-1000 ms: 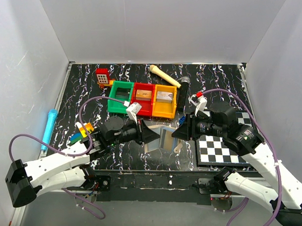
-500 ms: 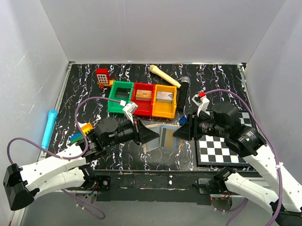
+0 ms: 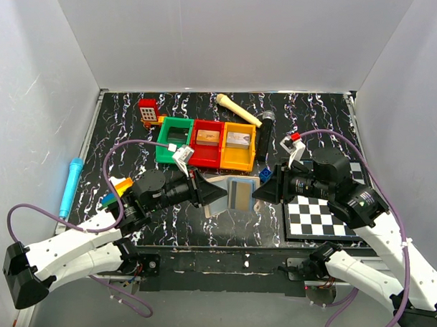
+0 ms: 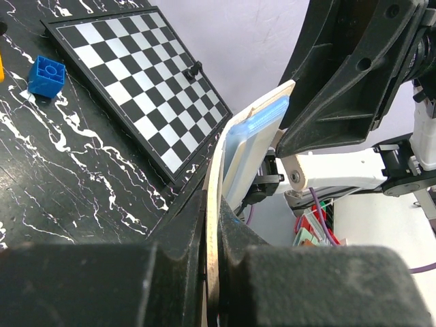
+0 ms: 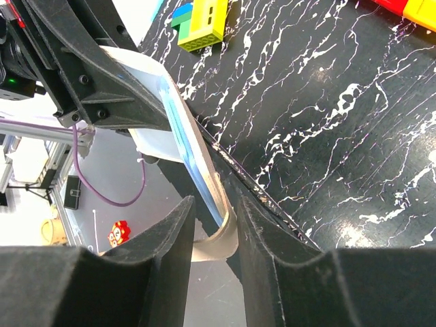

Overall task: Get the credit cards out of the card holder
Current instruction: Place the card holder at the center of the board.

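Note:
The card holder point(image 3: 235, 193) hangs above the table's near middle between my two grippers, its pale blue inside facing up. My left gripper point(image 3: 214, 194) is shut on its cream-tan left edge; in the left wrist view the fingers point(image 4: 214, 208) pinch that thin edge and the holder point(image 4: 251, 139) rises beyond them. My right gripper point(image 3: 258, 193) stands at the holder's right edge. In the right wrist view its jaws point(image 5: 214, 204) stand apart around the holder's blue-and-tan edge point(image 5: 197, 163) and a curled tan tab point(image 5: 221, 238). A tan card with a dark stripe shows inside the holder.
The checkered board point(image 3: 318, 216) lies under the right arm. Green point(image 3: 174, 139), red point(image 3: 207, 143) and yellow point(image 3: 238, 145) bins stand behind, with a blue brick point(image 3: 264, 174) near them. Coloured bricks point(image 3: 117, 191) and a blue toy microphone lie at the left.
The left gripper has risen slightly with the holder between the two grippers. The left arm has shifted slightly left.

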`<state>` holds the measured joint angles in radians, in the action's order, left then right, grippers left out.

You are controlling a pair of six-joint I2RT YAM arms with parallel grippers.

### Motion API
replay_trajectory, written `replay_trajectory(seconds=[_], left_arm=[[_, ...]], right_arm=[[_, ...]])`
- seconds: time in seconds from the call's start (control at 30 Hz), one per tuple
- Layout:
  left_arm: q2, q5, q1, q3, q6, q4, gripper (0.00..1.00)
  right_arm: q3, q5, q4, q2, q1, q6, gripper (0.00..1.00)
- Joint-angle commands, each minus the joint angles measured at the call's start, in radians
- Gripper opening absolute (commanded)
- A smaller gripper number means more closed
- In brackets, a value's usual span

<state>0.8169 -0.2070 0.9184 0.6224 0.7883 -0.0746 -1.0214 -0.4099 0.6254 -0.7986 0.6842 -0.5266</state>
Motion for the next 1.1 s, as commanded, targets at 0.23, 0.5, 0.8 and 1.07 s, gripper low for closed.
replay_trajectory(seconds=[0.23, 0.5, 0.8, 1.07], left_arm=[[-0.013, -0.052, -0.009, -0.001, -0.008, -0.059, 0.00], [0.021, -0.104, -0.009, 0.016, -0.006, -0.097, 0.00], [0.036, -0.123, -0.009, 0.020, -0.007, -0.111, 0.00], [0.024, -0.094, -0.009, 0.014, -0.008, -0.090, 0.07]], right_arm=[[-0.006, -0.047, -0.055, -0.004, -0.009, 0.005, 0.29], [-0.011, -0.055, -0.056, -0.017, -0.008, 0.004, 0.27], [-0.014, -0.055, -0.055, -0.022, -0.008, 0.007, 0.35], [-0.011, -0.063, -0.055, -0.016, -0.008, 0.013, 0.12]])
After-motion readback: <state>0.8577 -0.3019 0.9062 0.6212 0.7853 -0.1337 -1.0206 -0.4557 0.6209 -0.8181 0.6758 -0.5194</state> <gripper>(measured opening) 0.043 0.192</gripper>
